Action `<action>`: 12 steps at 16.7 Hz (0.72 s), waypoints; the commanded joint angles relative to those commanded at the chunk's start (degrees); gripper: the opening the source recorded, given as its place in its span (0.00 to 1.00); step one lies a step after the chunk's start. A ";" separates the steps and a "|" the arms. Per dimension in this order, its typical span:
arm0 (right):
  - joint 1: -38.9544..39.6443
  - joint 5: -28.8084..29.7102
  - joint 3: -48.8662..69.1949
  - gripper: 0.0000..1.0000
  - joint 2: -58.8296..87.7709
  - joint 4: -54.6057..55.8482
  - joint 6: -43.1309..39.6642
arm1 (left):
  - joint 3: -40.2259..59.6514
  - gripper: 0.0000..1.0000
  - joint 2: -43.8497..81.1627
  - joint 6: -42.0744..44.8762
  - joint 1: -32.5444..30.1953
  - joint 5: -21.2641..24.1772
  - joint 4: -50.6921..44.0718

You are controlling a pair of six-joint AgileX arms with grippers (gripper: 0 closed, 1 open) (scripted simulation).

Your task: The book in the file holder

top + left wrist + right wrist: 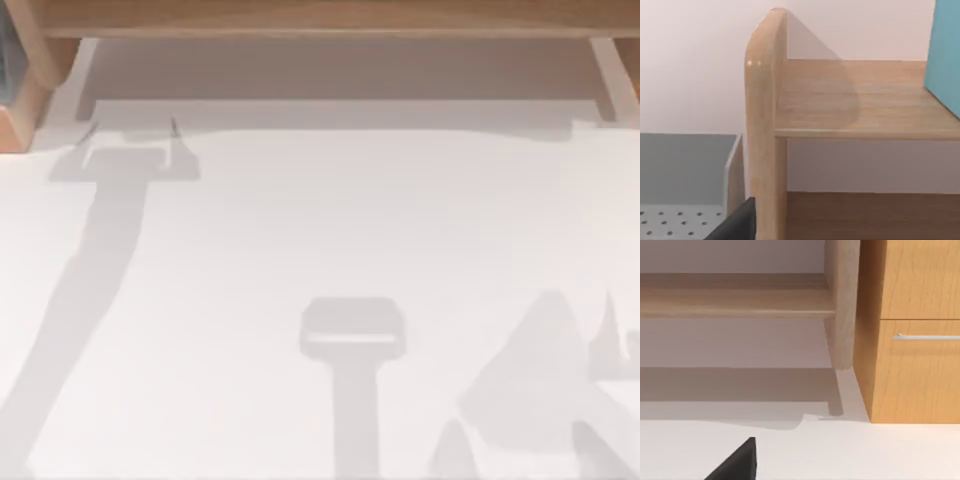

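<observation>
A blue book (944,55) stands on the upper board of a wooden shelf (855,100), at the edge of the left wrist view. Beside the shelf's rounded side post (765,125) sits the grey file holder (687,165), with a perforated bottom and plain walls. It is apart from the book, on the other side of the post. A dark part of my left gripper (737,225) shows close to the post and the holder. A dark part of my right gripper (737,462) hangs over the white table, facing the shelf's other end.
The wooden shelf (320,20) runs along the table's far edge. A wooden drawer cabinet (915,340) with a metal handle (927,336) stands next to the shelf's right post. The white table (320,250) carries the arms' shadows.
</observation>
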 joint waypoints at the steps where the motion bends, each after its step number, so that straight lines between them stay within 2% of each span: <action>1: 0.00 0.00 0.00 1.00 0.00 0.00 0.00 | 3.45 1.00 3.30 0.02 -0.77 -0.71 -0.11; 12: 0.00 0.00 0.00 1.00 0.00 0.00 0.00 | 43.32 1.00 41.44 0.19 -9.61 -8.78 -1.40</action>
